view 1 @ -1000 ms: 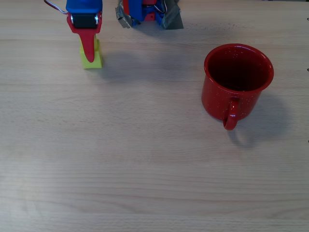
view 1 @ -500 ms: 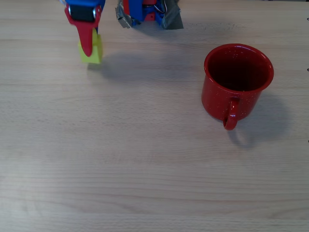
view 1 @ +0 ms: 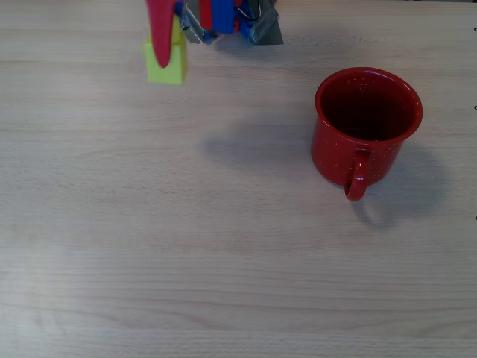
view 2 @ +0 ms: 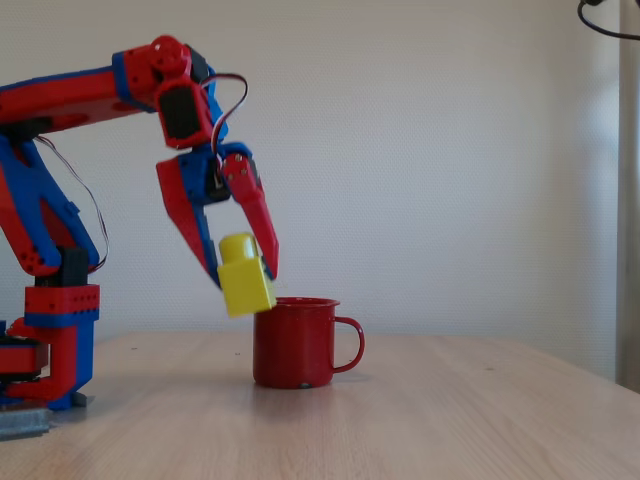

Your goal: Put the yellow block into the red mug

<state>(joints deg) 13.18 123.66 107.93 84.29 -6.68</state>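
Red fingers (view 2: 243, 272) point down, clamped on the yellow block (view 2: 244, 275), raised above the table (view 2: 450, 410).

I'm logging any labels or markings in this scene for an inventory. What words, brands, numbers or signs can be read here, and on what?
None: no readable text shows in either view.
The red mug bears only tiny white speckles, no lettering.
The yellow block, held in the gripper, shows plain faces.
The arm's red and blue parts and the wooden table carry no legible label.
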